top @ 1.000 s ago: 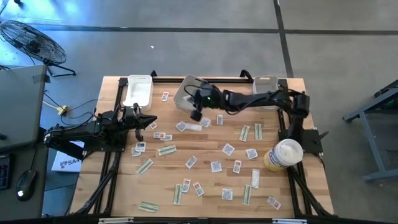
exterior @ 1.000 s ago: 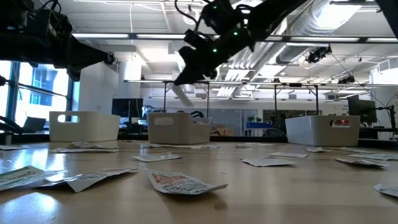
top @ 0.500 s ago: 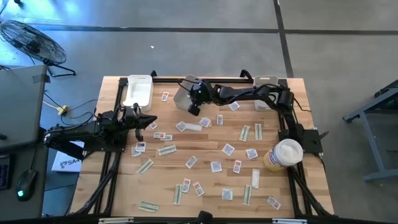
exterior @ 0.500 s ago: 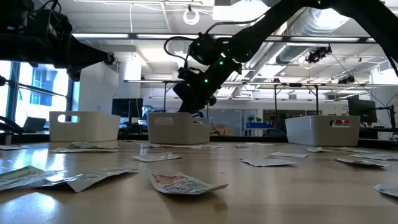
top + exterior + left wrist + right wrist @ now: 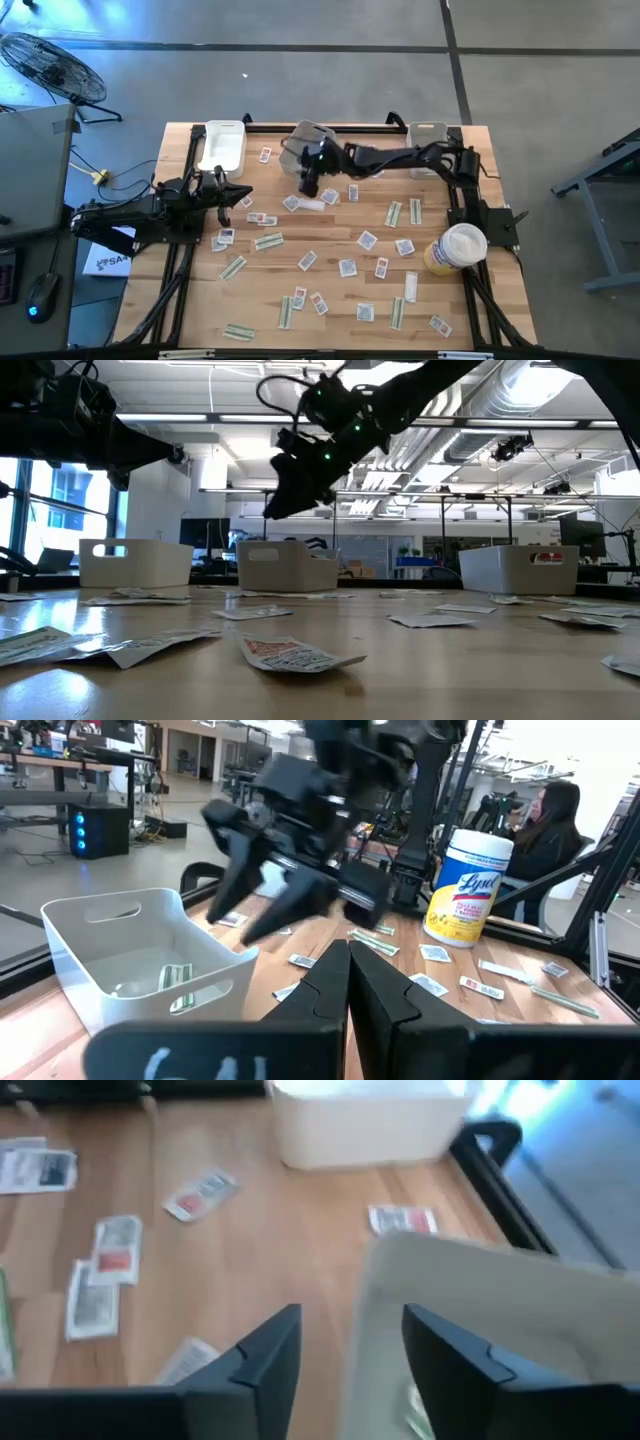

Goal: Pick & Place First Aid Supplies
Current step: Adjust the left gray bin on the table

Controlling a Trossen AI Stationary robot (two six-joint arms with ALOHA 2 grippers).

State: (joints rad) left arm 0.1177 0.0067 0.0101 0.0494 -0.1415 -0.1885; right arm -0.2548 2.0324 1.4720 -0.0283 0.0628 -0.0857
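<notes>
Right jaws (image 5: pixel 309 186) lifted; strip (image 5: pixel 176 976) binned

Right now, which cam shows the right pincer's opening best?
Left wrist view: the right pincer shows side-on above the middle bin, fingers spread, nothing between them. Right wrist view shows its own fingers apart at the frame bottom. Low view gives a dark silhouette; high view shows it small.

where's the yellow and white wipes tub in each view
high view: wipes tub stands at the table's right side, beside the right arm's base.
low view: not in it.
left wrist view: tub stands upright on the table behind the open right gripper.
right wrist view: not in it.
shared landmark: the middle bin, under the right gripper in both views.
</notes>
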